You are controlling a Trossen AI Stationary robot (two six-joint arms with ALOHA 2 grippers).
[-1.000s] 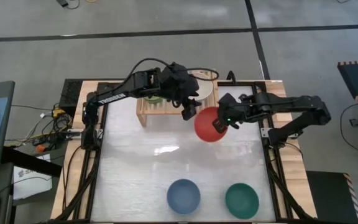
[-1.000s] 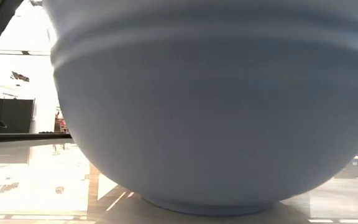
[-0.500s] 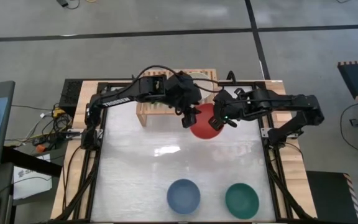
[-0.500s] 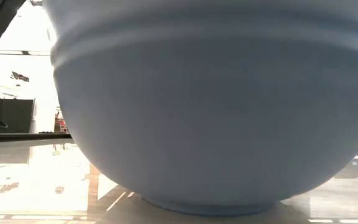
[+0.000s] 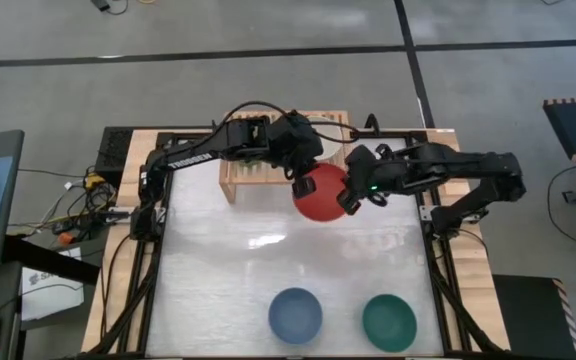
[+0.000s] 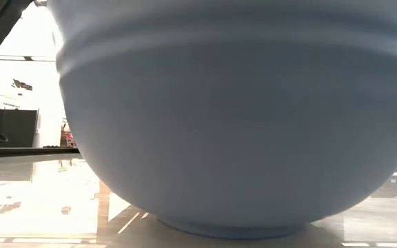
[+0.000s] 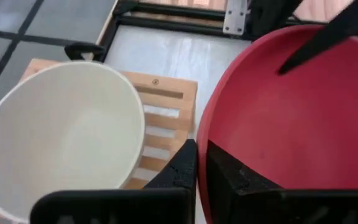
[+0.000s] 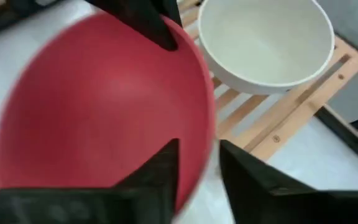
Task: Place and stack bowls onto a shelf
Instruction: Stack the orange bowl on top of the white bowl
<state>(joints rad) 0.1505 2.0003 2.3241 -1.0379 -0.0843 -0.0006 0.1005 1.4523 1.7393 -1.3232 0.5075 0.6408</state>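
Pale glossy table (image 5: pixel 268 270) on a grey floor, seen from above, with a light-wood shelf (image 5: pixel 236 180) at upper centre of the high view. Red bowl (image 5: pixel 321 193), round and plain, held just in front of the right part of the shelf's front edge, gripped at the rim by the left arm only. Left gripper (image 5: pixel 303 183) closed on the red bowl's left rim; in the left wrist view, dark fingers (image 7: pixel 185 168) straddling the rim with the bowl's smooth red inside filling the right half. Right gripper (image 5: pixel 353 197) opening around the opposite rim; in the right wrist view, fingers (image 8: pixel 166 165) on either side of the bowl's edge. Cream bowl (image 7: pixel 61 127) on the slatted shelf top, plain only in the wrist views, mostly covered by the left arm from above. Blue bowl (image 5: pixel 295 314) and green bowl (image 5: pixel 388 320) side by side at lower centre of the high view, well apart from the shelf. Low view filled almost wholly by the blue bowl's ribbed outer wall, part of a dark arm at the upper left edge, nothing of the shelf visible there.
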